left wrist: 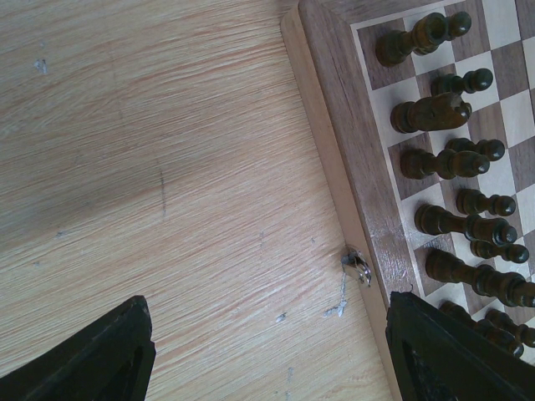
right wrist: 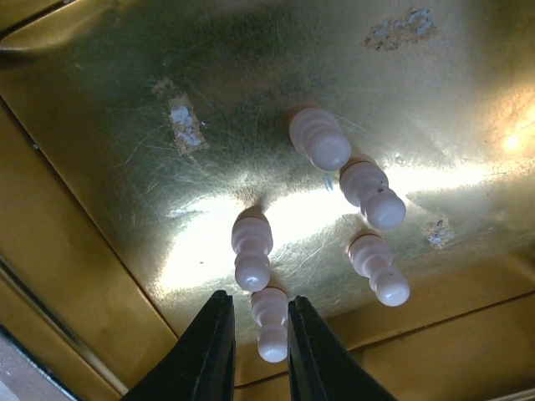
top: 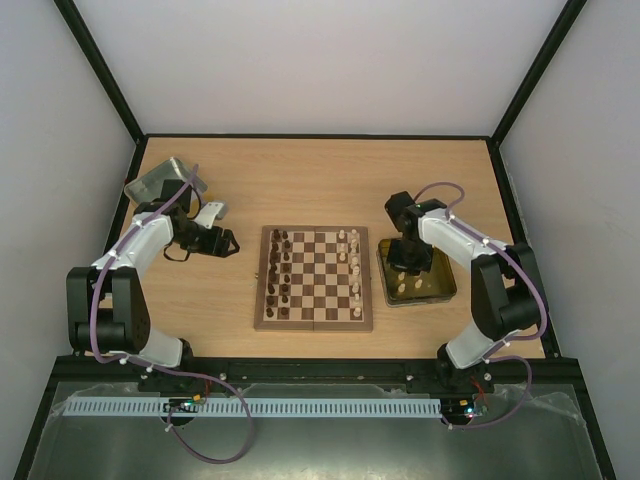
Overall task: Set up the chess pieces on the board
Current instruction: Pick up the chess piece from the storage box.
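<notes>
The board (top: 262,300) lies mid-table. Dark chess pieces (top: 280,270) stand in its left two columns and pale ones (top: 352,262) on its right side. My left gripper (top: 232,243) is open and empty over bare table just left of the board. In the left wrist view its fingers (left wrist: 100,359) frame mostly bare table, with the board's border (left wrist: 368,167) and the dark pieces (left wrist: 451,163) off to the upper right. My right gripper (top: 408,265) reaches down into the yellow-sided tray (top: 445,285). Its jaws (right wrist: 261,334) are narrowed around a standing pale pawn (right wrist: 272,322); the right finger touches it, and a thin gap shows on the left.
Several more pale pawns (right wrist: 372,194) stand on the tray floor (right wrist: 125,125), one (right wrist: 251,251) right beyond the pawn between the jaws. A silver tin (top: 160,182) sits at the back left. A small metal latch (left wrist: 358,267) sticks out of the board's left edge.
</notes>
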Controlling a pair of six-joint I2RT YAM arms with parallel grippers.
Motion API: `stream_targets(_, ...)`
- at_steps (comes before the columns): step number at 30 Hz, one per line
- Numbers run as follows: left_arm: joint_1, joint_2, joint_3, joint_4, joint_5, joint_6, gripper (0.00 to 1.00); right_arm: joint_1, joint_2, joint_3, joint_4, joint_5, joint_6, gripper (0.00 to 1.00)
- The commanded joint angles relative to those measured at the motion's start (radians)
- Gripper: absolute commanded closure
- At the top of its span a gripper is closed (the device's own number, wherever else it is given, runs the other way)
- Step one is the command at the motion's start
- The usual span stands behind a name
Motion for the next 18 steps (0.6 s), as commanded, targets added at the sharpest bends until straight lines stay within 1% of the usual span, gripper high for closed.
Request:
stream_targets(1,-0.004,0.006,-0.01,-0.002,0.0,-0.003,0.24,-0.014,0.01,-0.017,0.036,0.008,-0.014,0.83)
stream_targets(11,-0.007,0.006,-0.009,-0.002,-0.006,-0.004,0.24,-0.035,0.077,-0.032,0.103,-0.014,-0.023,0.83)
stream_targets(18,-0.008,0.005,-0.008,-0.002,-0.009,-0.006,0.24,-0.035,0.081,-0.041,0.115,-0.023,-0.022,0.85)
